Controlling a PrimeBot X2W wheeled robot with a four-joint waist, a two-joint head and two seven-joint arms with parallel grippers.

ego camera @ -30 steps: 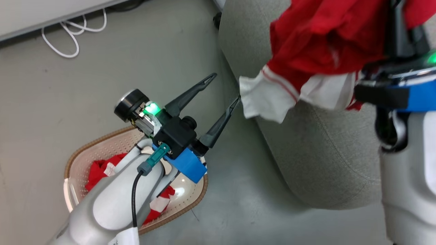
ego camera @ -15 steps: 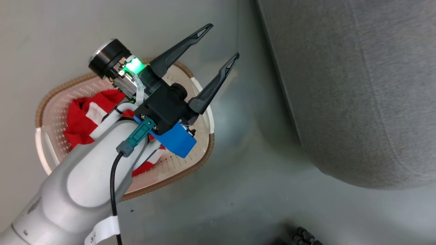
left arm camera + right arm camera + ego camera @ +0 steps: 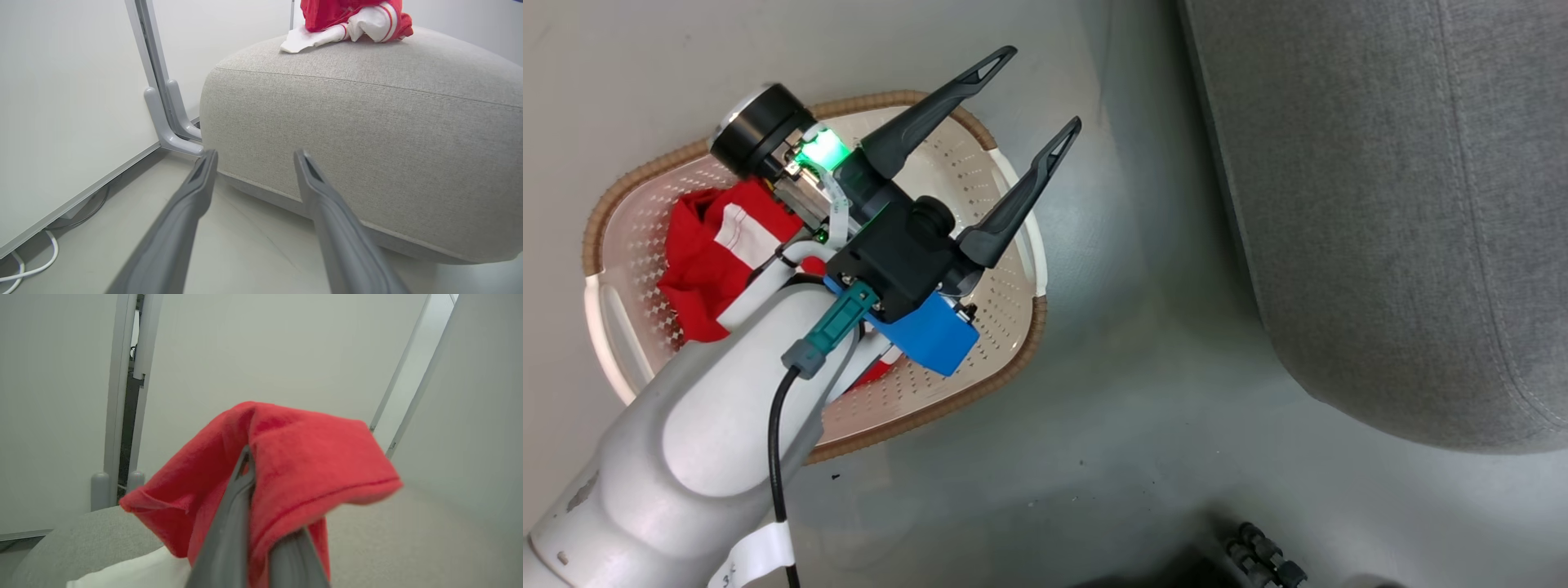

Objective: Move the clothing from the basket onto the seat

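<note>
Empty left fingers (image 3: 1017,200) wide apart over basket (image 3: 964,175); right fingers (image 3: 229,522) tight on red clothing (image 3: 310,457) atop seat (image 3: 367,134); partition foot (image 3: 171,130) nearby.

Grey floor (image 3: 1135,425), white cable (image 3: 56,251), perhaps castors (image 3: 1266,559)

My left gripper (image 3: 1045,86) had black fingers (image 3: 931,110) and a blue mount (image 3: 931,335). The clothing (image 3: 698,261) was red with white panels; the basket (image 3: 968,167) cream, perforated, brown-rimmed; the seat (image 3: 1380,204) grey.

head view: downward over basket (image 3: 964,171) | wrist views: low, both facing seat (image 3: 367,134)
</note>
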